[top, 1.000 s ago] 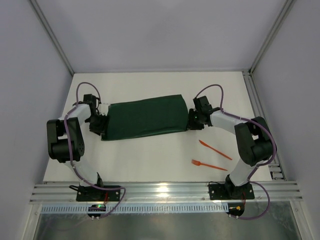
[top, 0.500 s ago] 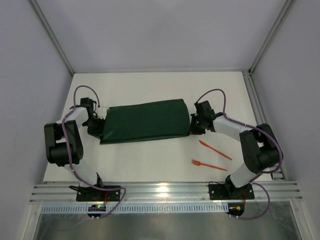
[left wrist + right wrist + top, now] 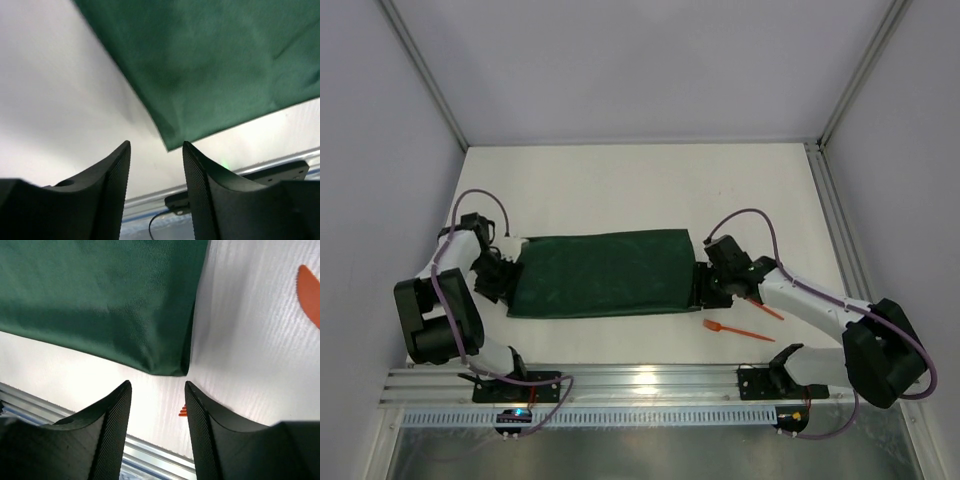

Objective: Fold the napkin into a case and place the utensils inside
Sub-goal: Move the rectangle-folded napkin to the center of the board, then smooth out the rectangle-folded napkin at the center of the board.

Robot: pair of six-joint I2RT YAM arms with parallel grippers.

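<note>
Napkin (image 3: 598, 272) lies folded into a long dark green oblong across the middle of the white table (image 3: 620, 180), flat, its long sides running left to right. The left gripper (image 3: 503, 283) sits low at the napkin's left end, near the front corner. In the left wrist view its fingers (image 3: 107, 185) stand apart with bare table between them, and the cloth's corner points toward the gap from just ahead without entering it, so it has let go and grasps nothing. The right gripper (image 3: 703, 288) sits at the napkin's right end, also by the front corner. Its fingers (image 3: 205, 425) are likewise spread and empty, with the cloth's corner lying just in front of them. The orange fork (image 3: 738, 330) rests on the table to the right of the napkin, near the front rail (image 3: 650, 380). The second utensil (image 3: 767, 309) lies just behind the fork, partly hidden under the right arm. Both are outside the cloth.
</note>
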